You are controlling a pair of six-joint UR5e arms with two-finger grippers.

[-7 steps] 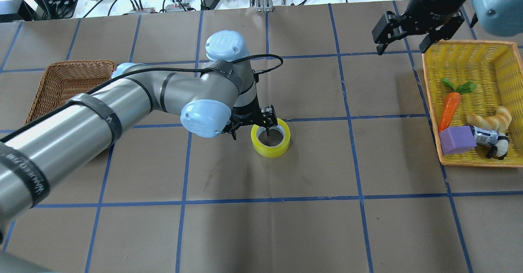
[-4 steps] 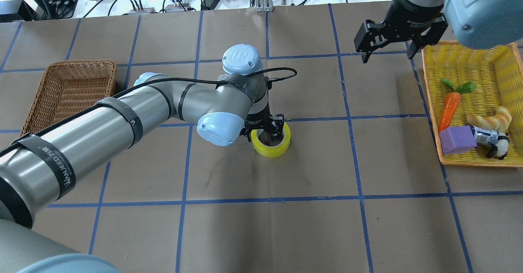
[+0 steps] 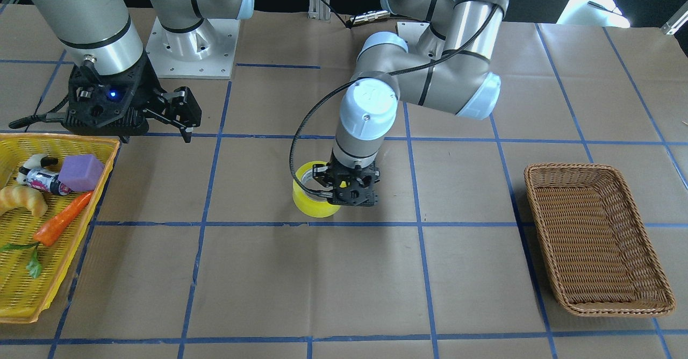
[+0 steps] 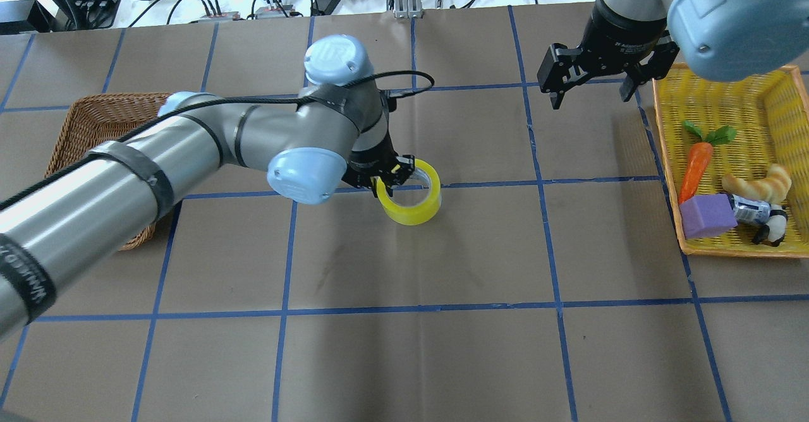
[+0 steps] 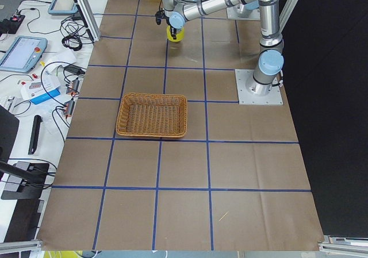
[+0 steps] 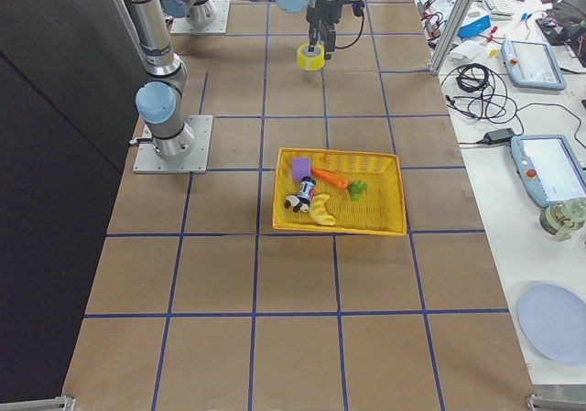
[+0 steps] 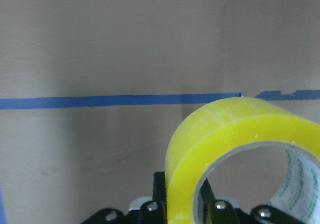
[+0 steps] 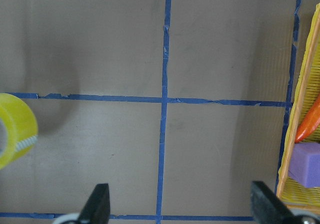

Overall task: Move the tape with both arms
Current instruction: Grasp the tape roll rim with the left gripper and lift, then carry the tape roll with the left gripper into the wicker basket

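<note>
The yellow tape point(image 4: 412, 204) hangs tilted just above the table's middle. My left gripper point(image 4: 390, 179) is shut on the roll's wall, one finger inside the core and one outside. The left wrist view shows the tape point(image 7: 230, 129) close up over the paper, with the jaws clamped at its lower edge. In the front view the left gripper point(image 3: 346, 189) covers part of the tape point(image 3: 309, 203). My right gripper point(image 4: 591, 87) is open and empty, at the far right beside the yellow basket. Its view shows the tape point(image 8: 15, 129) at the left edge.
A brown wicker basket point(image 4: 107, 128) lies at the table's left, partly under my left arm. A yellow basket point(image 4: 714, 87) at the right holds a carrot point(image 4: 695, 166), a croissant point(image 4: 761, 185), a purple block point(image 4: 708, 215) and a small bottle. Cables and devices lie beyond the far edge.
My left gripper has shut on the tape's wall and raised it, tilting it and carrying it a little left. My right arm has moved left, away from the yellow basket.
</note>
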